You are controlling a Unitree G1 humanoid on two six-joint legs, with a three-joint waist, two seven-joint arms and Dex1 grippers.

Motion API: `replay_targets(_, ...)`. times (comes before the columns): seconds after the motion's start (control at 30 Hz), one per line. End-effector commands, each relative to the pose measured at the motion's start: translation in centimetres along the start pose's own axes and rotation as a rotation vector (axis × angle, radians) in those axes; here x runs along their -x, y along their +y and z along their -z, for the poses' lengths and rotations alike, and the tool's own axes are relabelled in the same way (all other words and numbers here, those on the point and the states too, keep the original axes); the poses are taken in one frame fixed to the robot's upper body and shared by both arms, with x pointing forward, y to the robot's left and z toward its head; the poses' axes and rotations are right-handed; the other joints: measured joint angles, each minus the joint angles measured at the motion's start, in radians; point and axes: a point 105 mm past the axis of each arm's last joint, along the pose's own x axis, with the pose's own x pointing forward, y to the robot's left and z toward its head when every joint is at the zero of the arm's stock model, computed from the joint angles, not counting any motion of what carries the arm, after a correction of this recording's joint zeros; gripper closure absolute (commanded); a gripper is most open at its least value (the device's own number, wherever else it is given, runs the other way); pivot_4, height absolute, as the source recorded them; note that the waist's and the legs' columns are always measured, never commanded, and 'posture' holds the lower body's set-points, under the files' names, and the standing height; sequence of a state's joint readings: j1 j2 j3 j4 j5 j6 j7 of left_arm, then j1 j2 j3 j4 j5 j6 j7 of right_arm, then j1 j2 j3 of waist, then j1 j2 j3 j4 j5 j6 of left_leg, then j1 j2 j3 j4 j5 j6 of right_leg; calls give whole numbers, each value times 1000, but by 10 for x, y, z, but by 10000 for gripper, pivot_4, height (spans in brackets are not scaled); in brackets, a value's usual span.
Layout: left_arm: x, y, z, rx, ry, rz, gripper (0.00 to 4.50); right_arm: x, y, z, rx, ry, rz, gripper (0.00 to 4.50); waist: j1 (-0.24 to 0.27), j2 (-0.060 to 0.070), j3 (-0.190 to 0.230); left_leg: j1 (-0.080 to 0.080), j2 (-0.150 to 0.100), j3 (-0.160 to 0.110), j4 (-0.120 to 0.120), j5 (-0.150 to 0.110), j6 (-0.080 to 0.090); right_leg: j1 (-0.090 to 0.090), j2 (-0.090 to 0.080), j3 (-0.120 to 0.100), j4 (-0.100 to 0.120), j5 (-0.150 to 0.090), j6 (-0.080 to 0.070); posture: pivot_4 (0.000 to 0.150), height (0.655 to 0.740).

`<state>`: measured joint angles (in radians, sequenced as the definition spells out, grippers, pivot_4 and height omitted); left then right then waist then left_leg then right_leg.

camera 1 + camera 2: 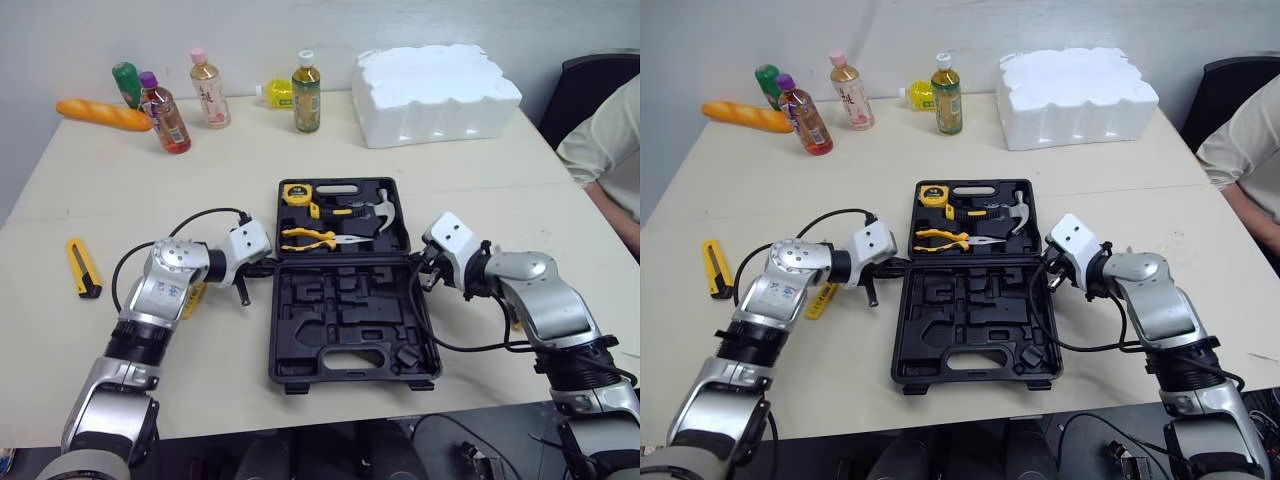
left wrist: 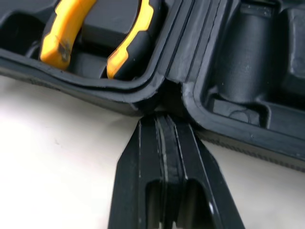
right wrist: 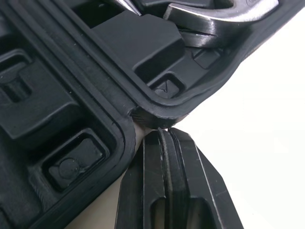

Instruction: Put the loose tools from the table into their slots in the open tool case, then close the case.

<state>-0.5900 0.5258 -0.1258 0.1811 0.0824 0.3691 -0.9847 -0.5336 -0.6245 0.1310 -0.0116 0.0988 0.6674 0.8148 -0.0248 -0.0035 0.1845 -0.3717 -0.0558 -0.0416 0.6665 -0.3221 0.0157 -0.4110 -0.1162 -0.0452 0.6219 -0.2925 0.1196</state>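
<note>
Case [image 1: 340, 312] lies open right between the two grippers; its hinge line [image 1: 340, 262] runs straight from one to the other; left gripper [image 2: 164, 119] is pressed shut, holding nothing, tips at the hinge end; right gripper [image 3: 164, 131] is the same at its end; yellow knife [image 1: 83, 268] lies well out past the left gripper, nearer that arm.

At the right edge of the frame a person [image 1: 608, 140] is cut off, only a sleeve and forearm showing. Left of centre, a yellow tool [image 1: 821, 298] lies partly hidden under the left arm [image 1: 780, 287]; its kind is unclear. Upper left, a green bottle [image 1: 126, 82] stands half behind a purple-capped bottle [image 1: 168, 118], labels too small to read
</note>
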Motion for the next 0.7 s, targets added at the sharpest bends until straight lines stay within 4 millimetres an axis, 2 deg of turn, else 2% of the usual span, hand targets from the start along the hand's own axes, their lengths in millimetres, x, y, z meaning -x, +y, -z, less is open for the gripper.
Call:
replay_targets(0.03,-19,-29,-18,-3,-55,82,45000,-18,45,-45,72,-154,-191,44550,-2,0,0,0,0,0,0,0,0,0,0,1,0,0,0,1500,7400)
replay_targets(0.13,-13,-27,-16,11,-59,44,45000,-22,47,-40,64,-134,-186,44550,-3,1,0,1,0,0,-1,0,-1,-1,1,2,1,0,0,1500,7400)
replay_targets(0.23,-7,-30,1,46,-15,2,45000,-25,40,-25,62,-73,-113,44550,-5,1,-2,2,0,-1,-1,-1,-2,-2,2,5,1,0,-1,1500,7400)
replay_targets(0.33,-1,-27,13,80,5,-34,45000,-12,27,-9,89,-29,-32,44550,-2,0,-4,4,0,-2,-1,-2,-3,-2,2,7,2,-1,-1,1500,7400)
replay_targets(0.4,7,-22,13,127,-11,-57,45000,7,17,-6,95,-24,6,44550,3,0,-5,4,0,-3,-1,-2,-3,-2,2,7,1,-1,-1,1500,7400)
replay_targets(0.47,25,-19,7,184,-79,-55,45000,31,4,-5,97,-24,54,44550,9,0,-4,3,0,-3,-1,-2,-3,-2,2,8,1,-1,-1,1500,7400)
replay_targets(0.53,38,-21,4,209,-120,-37,45000,45,-1,-5,94,-25,74,44550,13,-1,-4,1,0,-3,-1,-3,-2,-3,2,9,0,-1,-1,1500,7400)
replay_targets(0.6,69,-28,3,218,-176,-4,45000,67,-1,-3,60,-39,68,44550,13,-1,-4,0,0,-3,0,-3,-2,-3,1,9,0,-1,-1,1500,7400)
replay_targets(0.7,115,-34,6,337,-261,3,45000,104,6,7,-79,-63,16,44550,24,-1,-4,1,3,-4,0,-4,-3,-3,0,15,-2,-1,-3,1500,7400)
